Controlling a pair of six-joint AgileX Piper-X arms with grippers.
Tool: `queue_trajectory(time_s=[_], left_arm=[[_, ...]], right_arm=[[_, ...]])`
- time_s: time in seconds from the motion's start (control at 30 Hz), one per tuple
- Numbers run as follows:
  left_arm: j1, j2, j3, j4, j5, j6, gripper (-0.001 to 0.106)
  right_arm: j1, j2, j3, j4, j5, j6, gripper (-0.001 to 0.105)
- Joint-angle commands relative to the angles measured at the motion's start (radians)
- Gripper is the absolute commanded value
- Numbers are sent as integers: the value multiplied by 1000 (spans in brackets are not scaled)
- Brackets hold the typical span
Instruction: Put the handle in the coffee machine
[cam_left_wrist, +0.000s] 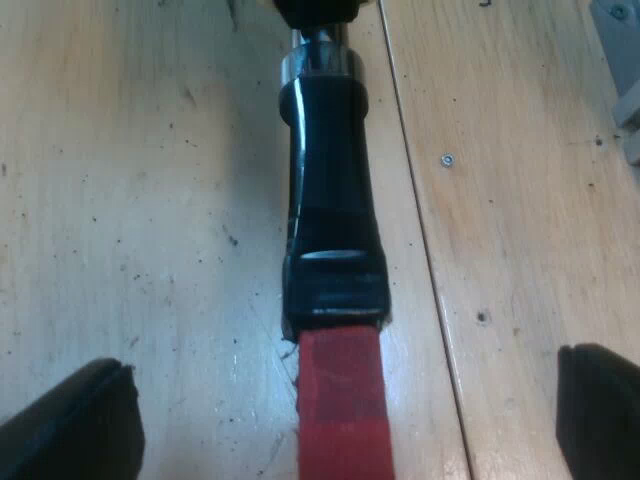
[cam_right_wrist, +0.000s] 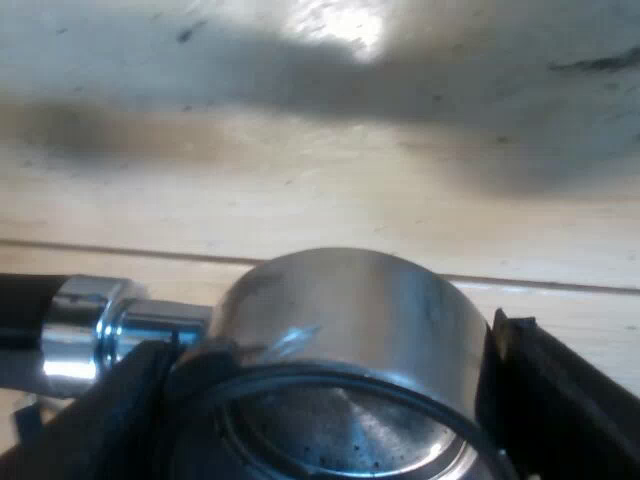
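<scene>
The metal holder's dark handle (cam_left_wrist: 328, 190) lies over the wooden table, and its red end (cam_left_wrist: 340, 400) reaches back between my left gripper's fingers. My left gripper (cam_left_wrist: 345, 410) is open, its black fingers (cam_left_wrist: 75, 425) standing wide apart on either side of the red end without touching it. In the right wrist view the holder's round metal basket (cam_right_wrist: 340, 320) sits between the black fingers (cam_right_wrist: 545, 390) of my right gripper (cam_right_wrist: 330, 385), which is shut on it. The chrome neck (cam_right_wrist: 95, 325) leads from the basket to the dark handle.
A wooden table (cam_left_wrist: 130, 200) of planks with dark seams lies under everything. A small screw head (cam_left_wrist: 447, 159) sits in one plank near the handle. A grey object (cam_left_wrist: 622, 45) stands at the table's far side.
</scene>
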Motion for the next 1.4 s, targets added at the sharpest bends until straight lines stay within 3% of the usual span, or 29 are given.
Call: queue_trajectory(time_s=[0.03, 0.5, 0.77, 1.4], left_arm=[[-5, 21, -6, 7, -4, 6, 85], [-5, 60, 13, -26, -30, 6, 85], [-5, 60, 56, -29, -52, 6, 85], [-5, 60, 47, -89, -36, 6, 84]], right_arm=[[-1, -31, -26, -31, -54, -19, 0], [-1, -68, -28, -55, -137, -19, 0], [-1, -68, -28, -55, -137, -19, 0], [-1, -68, -28, -55, -113, 3, 0]])
